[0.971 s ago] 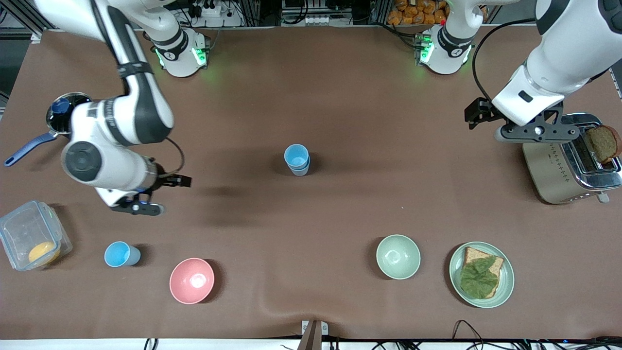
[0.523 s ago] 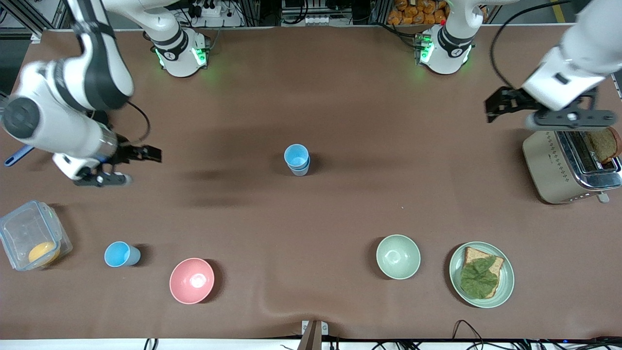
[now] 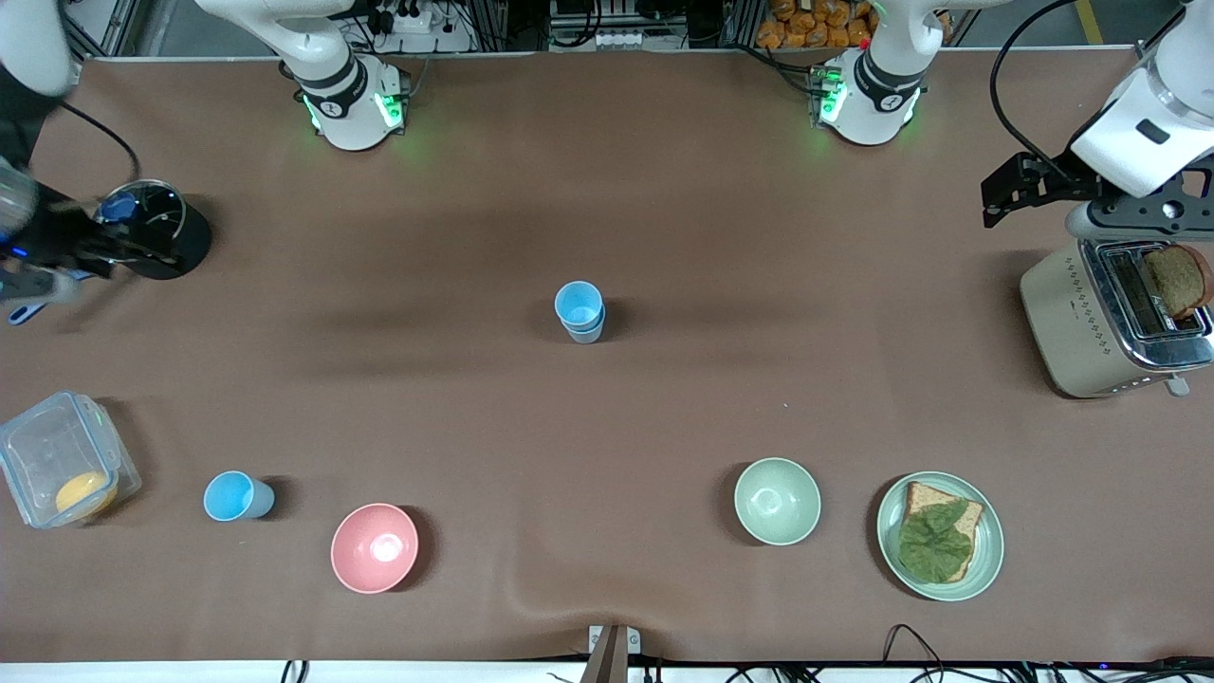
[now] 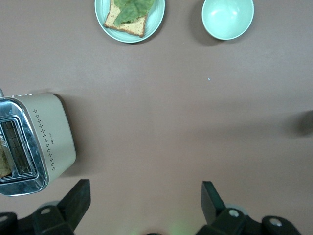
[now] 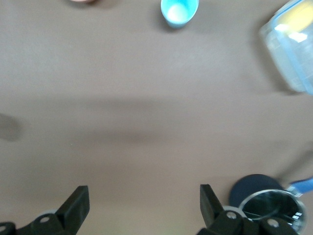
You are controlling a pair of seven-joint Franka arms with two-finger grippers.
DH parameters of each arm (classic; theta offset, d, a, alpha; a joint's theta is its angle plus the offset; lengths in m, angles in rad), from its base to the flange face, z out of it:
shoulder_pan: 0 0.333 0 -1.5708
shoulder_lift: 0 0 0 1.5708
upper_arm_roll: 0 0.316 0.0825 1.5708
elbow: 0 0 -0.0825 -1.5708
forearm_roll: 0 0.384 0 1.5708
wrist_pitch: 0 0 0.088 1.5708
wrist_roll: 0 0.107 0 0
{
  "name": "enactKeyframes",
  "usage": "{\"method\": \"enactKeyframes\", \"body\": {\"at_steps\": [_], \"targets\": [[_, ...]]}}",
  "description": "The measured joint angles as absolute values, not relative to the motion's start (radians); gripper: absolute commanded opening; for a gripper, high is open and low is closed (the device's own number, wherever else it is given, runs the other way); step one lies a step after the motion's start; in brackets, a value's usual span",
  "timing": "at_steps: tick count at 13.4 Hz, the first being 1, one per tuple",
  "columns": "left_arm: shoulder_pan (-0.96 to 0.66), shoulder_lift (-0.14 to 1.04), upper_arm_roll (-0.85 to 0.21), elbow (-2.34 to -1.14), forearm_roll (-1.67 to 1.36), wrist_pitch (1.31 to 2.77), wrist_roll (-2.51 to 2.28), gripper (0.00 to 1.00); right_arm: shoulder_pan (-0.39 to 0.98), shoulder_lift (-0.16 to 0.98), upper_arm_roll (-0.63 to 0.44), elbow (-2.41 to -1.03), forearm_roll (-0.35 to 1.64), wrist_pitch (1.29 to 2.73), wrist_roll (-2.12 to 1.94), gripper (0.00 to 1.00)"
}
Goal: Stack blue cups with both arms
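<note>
Two blue cups (image 3: 579, 311) stand nested in one stack at the middle of the table. A third blue cup (image 3: 237, 496) stands alone toward the right arm's end, nearer to the front camera, between the clear container and the pink bowl; it also shows in the right wrist view (image 5: 179, 11). My right gripper (image 3: 33, 275) is up in the air over the table's edge beside the black pot, open and empty (image 5: 143, 198). My left gripper (image 3: 1133, 216) is up over the toaster, open and empty (image 4: 145, 196).
A black pot (image 3: 152, 237) with a blue handle and a clear container (image 3: 62, 470) lie at the right arm's end. A pink bowl (image 3: 374, 547), a pale green bowl (image 3: 777, 500) and a plate with toast (image 3: 939, 536) lie nearer to the front camera. A toaster (image 3: 1114, 318) stands at the left arm's end.
My right arm has swung away from the lone cup out to the edge of the table by the pot. My left gripper has drifted farther out toward its end. The cups have not moved.
</note>
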State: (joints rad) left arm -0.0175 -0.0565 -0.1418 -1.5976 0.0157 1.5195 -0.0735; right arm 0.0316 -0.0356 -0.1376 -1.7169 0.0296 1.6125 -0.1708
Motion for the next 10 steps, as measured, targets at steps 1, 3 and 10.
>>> {"method": "enactKeyframes", "body": {"at_steps": [1, 3, 10], "targets": [[-0.018, -0.057, -0.142, -1.593, 0.014, 1.515, -0.074, 1.0, 0.032, -0.036, -0.135, -1.666, 0.026, 1.586, -0.171, 1.0], [-0.018, -0.057, -0.142, -1.589, 0.014, 1.51, -0.074, 1.0, 0.032, -0.036, -0.118, -1.596, 0.025, 1.504, -0.171, 1.0], [-0.017, -0.05, -0.141, -1.559, 0.014, 1.484, -0.074, 1.0, -0.055, -0.035, 0.036, -1.526, 0.017, 1.436, -0.169, 1.0]]}}
